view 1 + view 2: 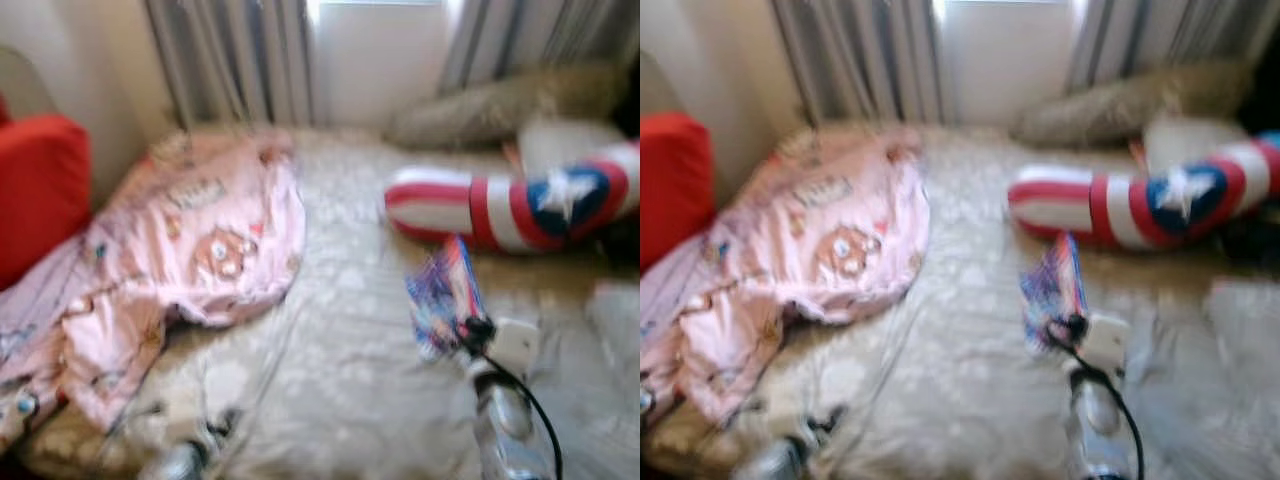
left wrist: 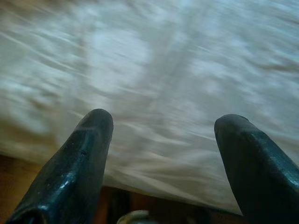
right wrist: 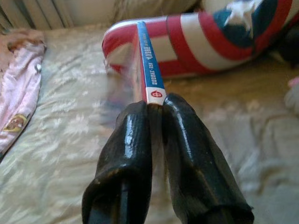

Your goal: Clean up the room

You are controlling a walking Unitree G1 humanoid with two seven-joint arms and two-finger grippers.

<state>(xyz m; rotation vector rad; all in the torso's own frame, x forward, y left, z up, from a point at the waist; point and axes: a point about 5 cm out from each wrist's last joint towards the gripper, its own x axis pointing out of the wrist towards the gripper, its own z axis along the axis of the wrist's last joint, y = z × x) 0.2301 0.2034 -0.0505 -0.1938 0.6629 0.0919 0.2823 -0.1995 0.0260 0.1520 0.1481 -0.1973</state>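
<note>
The right claw (image 3: 156,105) pinches a thin book (image 3: 148,60) by its glossy blue spine, holding it edge-up over the bed (image 1: 330,300), toward 4 o'clock in the head view. The bed's cover is a pale, quilted fabric with a faint leafy pattern. A soft pink printed blanket (image 1: 200,240) lies crumpled at 9 o'clock. A long, rounded cushion (image 1: 510,205), striped red and white with a star, lies at 2 o'clock. The left claw (image 2: 161,123), fingers spread, hovers over the bed's near edge.
</note>
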